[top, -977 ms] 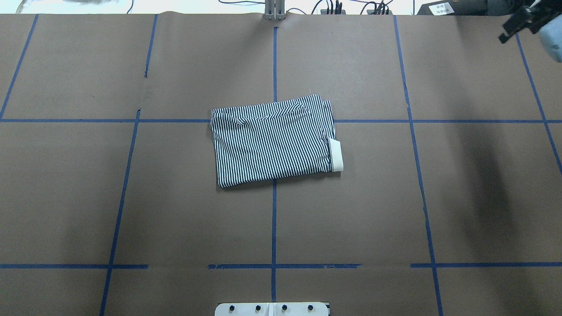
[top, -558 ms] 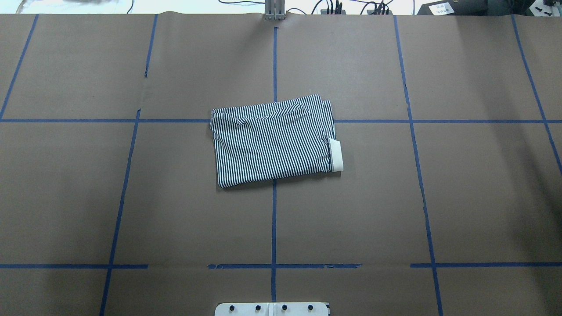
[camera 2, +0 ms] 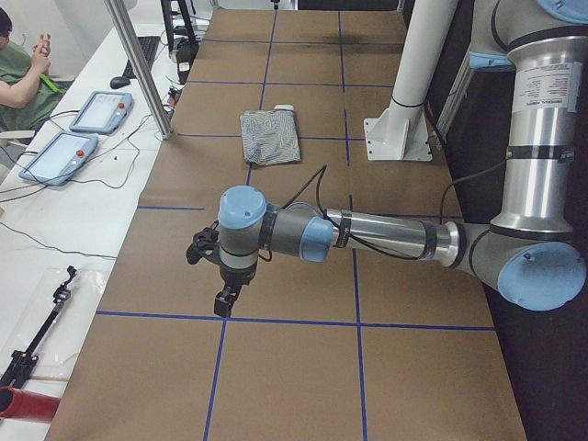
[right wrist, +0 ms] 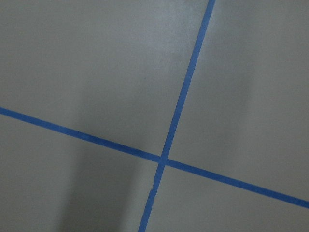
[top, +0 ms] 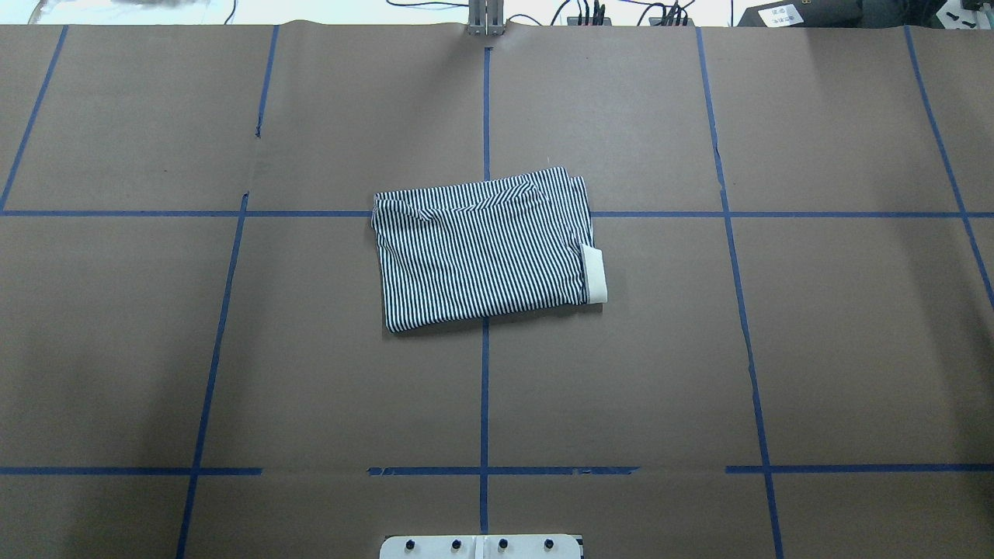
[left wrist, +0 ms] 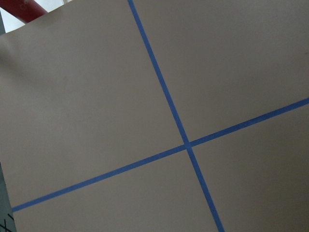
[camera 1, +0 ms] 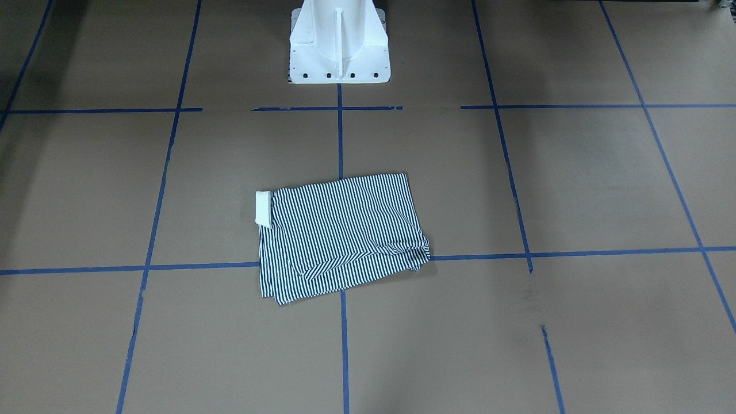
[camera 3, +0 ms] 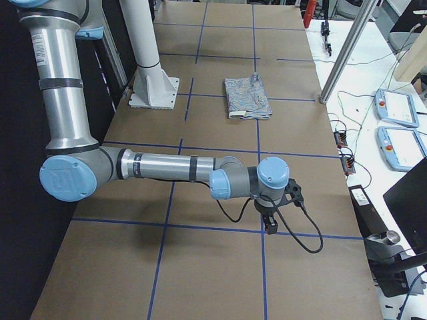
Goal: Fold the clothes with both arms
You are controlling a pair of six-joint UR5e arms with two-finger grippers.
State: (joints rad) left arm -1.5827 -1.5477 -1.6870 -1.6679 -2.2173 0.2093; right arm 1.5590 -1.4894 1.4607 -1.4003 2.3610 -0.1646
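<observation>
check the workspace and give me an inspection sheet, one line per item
surface: brown paper table with blue tape grid, flat.
job's things: striped polo shirt folded into a rectangle mid-table, cream collar poking out one end.
clutter: nothing seen.
grippers: left gripper and right gripper hang over bare paper, far from the shirt; jaws' state cannot be told.
cables: black cables at the far edge.
surroundings: white pedestal, teach pendants, a person.
</observation>
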